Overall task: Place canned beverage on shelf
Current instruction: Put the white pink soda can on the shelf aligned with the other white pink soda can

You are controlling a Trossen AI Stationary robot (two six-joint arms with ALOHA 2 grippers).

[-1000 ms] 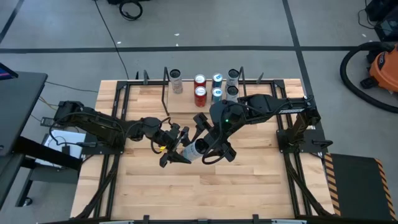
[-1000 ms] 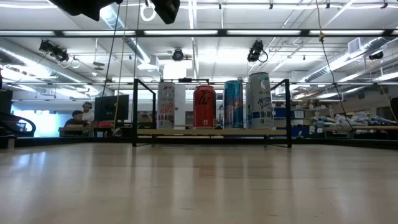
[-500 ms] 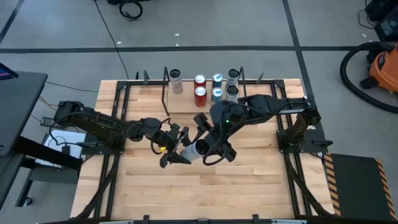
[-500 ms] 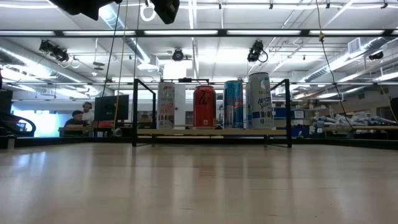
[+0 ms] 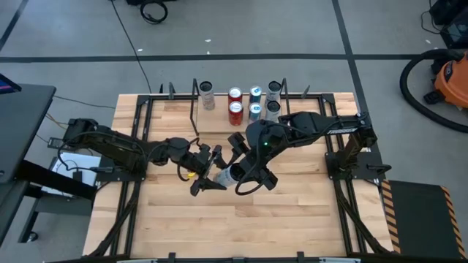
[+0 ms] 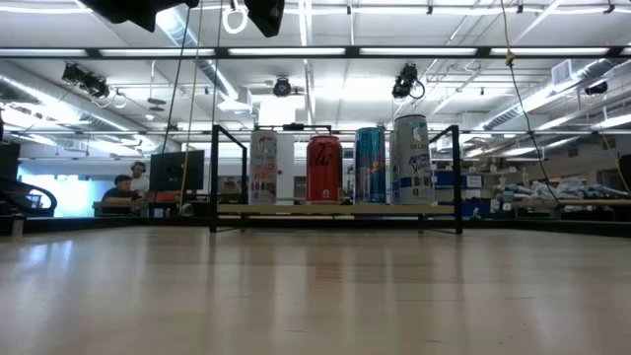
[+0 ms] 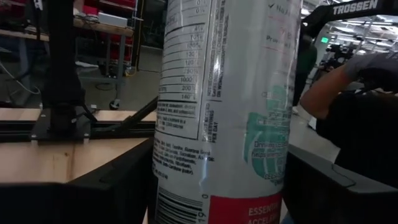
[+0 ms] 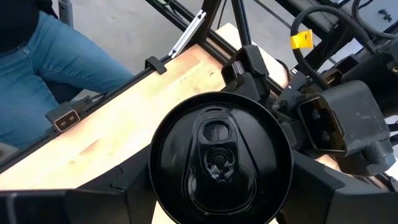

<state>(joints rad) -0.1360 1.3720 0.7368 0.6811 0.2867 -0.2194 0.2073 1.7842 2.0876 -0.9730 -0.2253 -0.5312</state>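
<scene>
A tall white canned beverage (image 5: 225, 175) with a black lid (image 8: 217, 155) hangs in the air over the table's middle, between my two grippers. My right gripper (image 5: 247, 174) is shut on it from the right. My left gripper (image 5: 207, 172) comes level from the left and stands open, one finger (image 7: 93, 193) on each side of the can's lower body (image 7: 217, 124); I cannot tell whether they touch it. The shelf (image 5: 219, 123) stands at the table's far edge with several cans (image 6: 323, 170) upright on its board (image 6: 335, 209). My right gripper pinches the can just below its top rim (image 8: 158, 168) between its two fingers (image 8: 134, 186), one on each side of the lid. The fingers come slanting down from the table's right. The can sits steeply tilted, lifted clear of the table.
Black frame rails (image 5: 139, 146) run along both sides of the wooden table top (image 5: 292, 212). A person in blue jeans (image 8: 50, 56) stands beyond the table edge. Bare board lies between the grippers and the shelf.
Both arms have stayed in place with the can between them. My right gripper's fingers have drawn in on the can's top end, and my left gripper's fingers have spread a little and rolled slightly about the can.
</scene>
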